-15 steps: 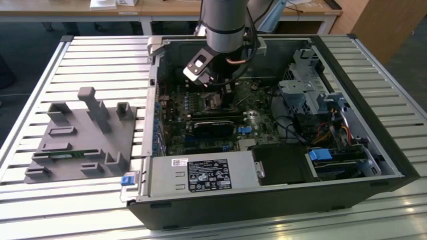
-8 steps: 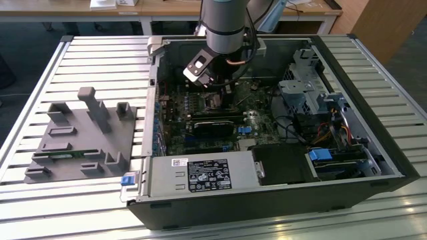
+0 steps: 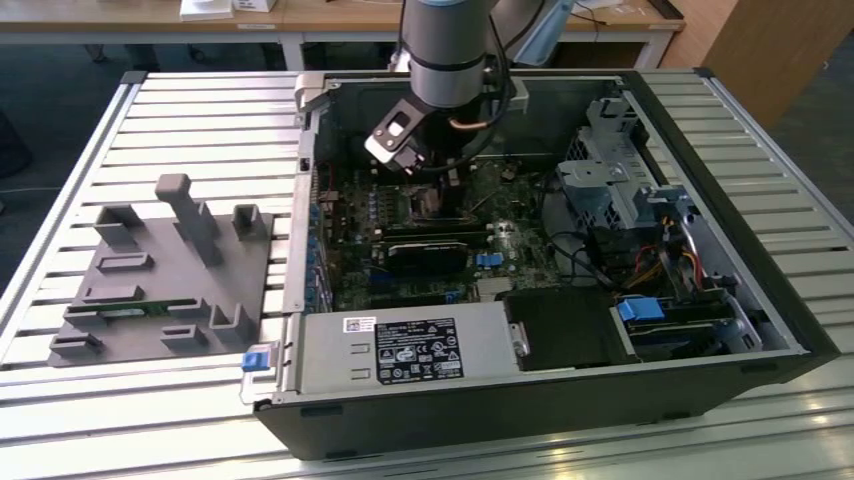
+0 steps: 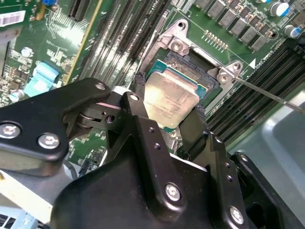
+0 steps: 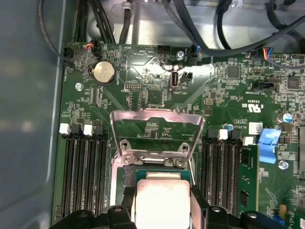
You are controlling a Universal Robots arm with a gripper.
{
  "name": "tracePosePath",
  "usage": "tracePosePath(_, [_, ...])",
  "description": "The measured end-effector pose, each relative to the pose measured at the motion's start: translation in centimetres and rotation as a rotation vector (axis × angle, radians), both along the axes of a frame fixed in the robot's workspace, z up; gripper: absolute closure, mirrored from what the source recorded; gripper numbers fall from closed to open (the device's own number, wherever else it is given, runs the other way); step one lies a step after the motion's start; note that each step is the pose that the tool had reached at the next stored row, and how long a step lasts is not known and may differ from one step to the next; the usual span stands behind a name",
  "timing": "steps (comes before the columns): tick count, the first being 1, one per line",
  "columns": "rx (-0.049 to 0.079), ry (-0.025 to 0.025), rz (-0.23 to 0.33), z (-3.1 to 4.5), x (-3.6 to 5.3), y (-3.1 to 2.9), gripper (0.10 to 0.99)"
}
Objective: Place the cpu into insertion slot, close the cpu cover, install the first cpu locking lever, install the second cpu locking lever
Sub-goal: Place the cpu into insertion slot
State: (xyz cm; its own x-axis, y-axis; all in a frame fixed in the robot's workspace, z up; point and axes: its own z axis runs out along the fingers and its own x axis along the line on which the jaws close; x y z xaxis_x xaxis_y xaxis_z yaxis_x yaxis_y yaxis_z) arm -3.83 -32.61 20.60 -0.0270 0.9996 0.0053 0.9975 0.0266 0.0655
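The cpu [image 4: 169, 98], a square chip with a silvery-tan face and a green edge, sits between my gripper's [image 4: 169, 95] two black fingers [image 4: 138, 90], which are shut on its opposite sides. It hangs just over the insertion slot [image 4: 190, 64], whose dark frame shows beyond the chip. In the first wrist view the cpu [image 5: 162, 200] is over the insertion slot [image 5: 127, 174], and the cpu cover [image 5: 157, 116] stands swung up and open behind it. A thin metal locking lever [image 4: 267, 93] juts out beside the socket. In the exterior view the gripper [image 3: 424, 172] reaches down into the computer case.
Long black memory slots [image 5: 83, 171] flank the socket on both sides. A black card [image 3: 427, 250] and a power supply [image 3: 400, 350] lie nearer the case front. Cables [image 5: 190, 24] run along the case wall. A grey fixture plate [image 3: 160, 270] lies at the exterior view's left.
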Motion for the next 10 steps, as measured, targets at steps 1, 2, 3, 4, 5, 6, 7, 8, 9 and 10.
tracePosePath(1, [-0.001, 0.0, 0.0, -0.05, -0.06, 0.07, 0.545])
tracePosePath(2, [-0.001, -0.0001, 0.0, -0.08, -0.12, 0.13, 0.545])
tracePosePath(3, [-0.001, -0.0001, 0.0, -0.1, -0.15, 0.21, 0.545])
tracePosePath(4, [-0.001, 0.0, 0.0, -0.12, -0.17, 0.33, 0.545])
tracePosePath(5, [-0.002, -0.0001, 0.0, -0.16, -0.19, 0.46, 0.545])
tracePosePath(6, [-0.005, -0.0001, 0.0, -0.25, -0.21, 0.56, 0.545])
tracePosePath(7, [-0.009, -0.0002, 0.0, -0.38, -0.22, 0.65, 0.545])
tracePosePath(8, [-0.014, -0.0001, 0.0, -0.5, -0.22, 0.74, 0.545])
tracePosePath(9, [-0.019, -0.0002, 0.0, -0.62, -0.22, 0.84, 0.545])
tracePosePath(10, [-0.023, -0.0002, 0.0, -0.72, -0.22, 0.93, 0.545])
